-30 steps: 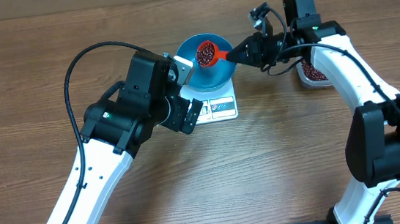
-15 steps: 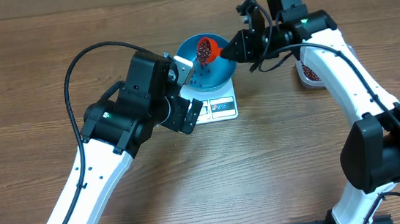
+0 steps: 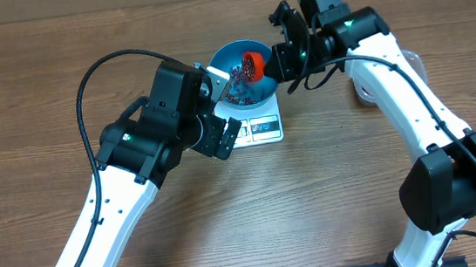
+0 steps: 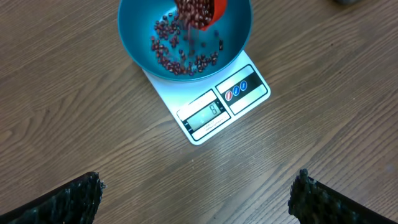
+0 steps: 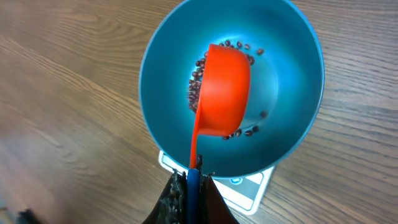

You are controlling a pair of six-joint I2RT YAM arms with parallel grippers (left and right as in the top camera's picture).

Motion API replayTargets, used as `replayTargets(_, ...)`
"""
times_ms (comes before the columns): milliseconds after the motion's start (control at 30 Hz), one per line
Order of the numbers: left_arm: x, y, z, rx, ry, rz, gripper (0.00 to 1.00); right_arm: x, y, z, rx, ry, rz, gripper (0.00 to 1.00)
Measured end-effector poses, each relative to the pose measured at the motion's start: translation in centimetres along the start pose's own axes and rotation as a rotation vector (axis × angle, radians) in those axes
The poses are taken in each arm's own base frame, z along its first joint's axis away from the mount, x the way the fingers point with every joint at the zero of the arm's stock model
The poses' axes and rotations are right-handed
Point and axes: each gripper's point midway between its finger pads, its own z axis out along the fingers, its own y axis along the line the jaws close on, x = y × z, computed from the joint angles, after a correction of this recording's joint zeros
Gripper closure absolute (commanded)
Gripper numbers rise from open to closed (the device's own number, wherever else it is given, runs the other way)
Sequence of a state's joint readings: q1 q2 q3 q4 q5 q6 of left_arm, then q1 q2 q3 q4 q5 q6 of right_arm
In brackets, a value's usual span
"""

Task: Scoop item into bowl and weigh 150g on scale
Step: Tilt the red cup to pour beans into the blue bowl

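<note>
Just ahead of the right gripper [image 5: 189,186], clamped on an orange scoop [image 5: 224,87], beans [image 4: 177,59] fall into the bowl [image 4: 132,34]; left gripper [image 4: 196,198] gapes empty

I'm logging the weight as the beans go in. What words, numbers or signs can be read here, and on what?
"8": on the display of the scale; one digit, blurred, so not certain.
Marks on the buttons beside the display: too small to read.
Bowl and scoop: no text visible.
</note>
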State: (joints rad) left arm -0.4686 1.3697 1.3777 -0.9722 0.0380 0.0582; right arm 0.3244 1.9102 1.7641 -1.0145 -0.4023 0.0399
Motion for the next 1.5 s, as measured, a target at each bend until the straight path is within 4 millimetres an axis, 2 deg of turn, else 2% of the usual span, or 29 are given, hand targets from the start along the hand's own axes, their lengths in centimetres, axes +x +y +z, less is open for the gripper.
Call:
replayTargets(500,0.0,0.0,0.0,0.000,0.000,0.000,0.00,0.5,0.8,1.3,0.185,0.008,-0.115,0.96)
replayTargets(767,0.0,0.0,0.0,0.000,0.000,0.000,0.00,-0.9,1.1,0.1,0.211,-0.034,-0.138,0.96)
replayTargets(1000,0.0,0.0,0.0,0.000,0.000,0.000,0.00,-0.8,1.3,-0.3,0.261,-0.025,-0.179,0.96)
replayTargets(1333,0.0,0.0,0.0,0.000,0.000,0.000,0.00,-0.1,3.4,0.4,0.377,-0.017,-0.316,0.96)
replayTargets(1500,0.0,0.0,0.0,0.000,0.000,0.000,0.00,0.0,3.7,0.4,0.431,-0.021,-0.356,0.96)
